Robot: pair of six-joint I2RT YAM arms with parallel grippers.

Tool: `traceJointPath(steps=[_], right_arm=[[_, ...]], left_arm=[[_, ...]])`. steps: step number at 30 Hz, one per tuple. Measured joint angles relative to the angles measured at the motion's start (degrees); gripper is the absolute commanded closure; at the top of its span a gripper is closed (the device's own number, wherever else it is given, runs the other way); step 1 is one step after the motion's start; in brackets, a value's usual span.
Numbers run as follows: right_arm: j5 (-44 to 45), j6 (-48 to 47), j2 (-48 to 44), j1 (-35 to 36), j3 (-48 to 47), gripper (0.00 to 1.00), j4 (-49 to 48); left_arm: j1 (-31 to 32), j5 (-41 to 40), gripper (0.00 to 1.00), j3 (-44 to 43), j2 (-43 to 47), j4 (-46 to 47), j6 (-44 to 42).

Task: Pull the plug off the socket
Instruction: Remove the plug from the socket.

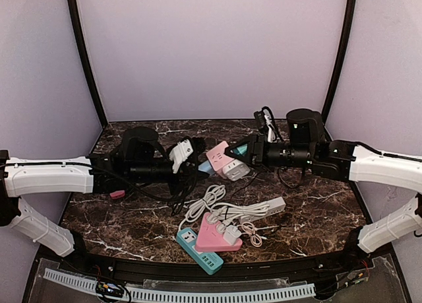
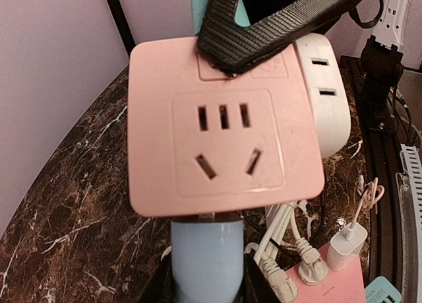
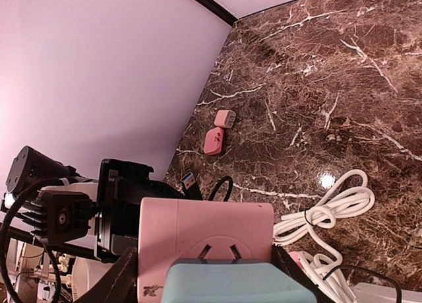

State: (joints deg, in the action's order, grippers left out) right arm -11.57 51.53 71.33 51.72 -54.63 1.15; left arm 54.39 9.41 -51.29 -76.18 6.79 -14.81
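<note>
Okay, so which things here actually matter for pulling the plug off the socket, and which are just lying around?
In the job:
pink socket cube
light-blue plug under it
left claw, on the plug
right claw, on the cube

Lying about:
pink triangular power strip
teal power strip
white power strip
coiled white cable
small pink pieces

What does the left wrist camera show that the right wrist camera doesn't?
Left wrist only: the pink socket cube's full face with five slots, a pale blue plug below it, and a white adapter beside it. Right wrist only: two small pink pieces lying on the table near the wall, and another face of the cube, partly hidden. Shared: the cube and the marble table.
</note>
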Motion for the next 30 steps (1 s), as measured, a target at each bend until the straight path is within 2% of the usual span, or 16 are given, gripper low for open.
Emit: traceJointPath(steps=[9, 19, 30], right_arm=[[0.4, 0.1, -0.6, 0.0, 0.7, 1.00, -0.7], [12.9, -3.3, -0.9, -3.0, 0.7, 1.00, 5.4], [15.1, -6.0, -0.9, -3.0, 0.7, 1.00, 8.0]], left_arm=[[0.2, 0.0, 0.99, -0.1, 0.0, 0.1, 0.0], [-0.5, -1.9, 0.99, 0.0, 0.1, -5.2, 0.0], [-1.5, -3.1, 0.99, 0.0, 0.5, -5.4, 1.0]])
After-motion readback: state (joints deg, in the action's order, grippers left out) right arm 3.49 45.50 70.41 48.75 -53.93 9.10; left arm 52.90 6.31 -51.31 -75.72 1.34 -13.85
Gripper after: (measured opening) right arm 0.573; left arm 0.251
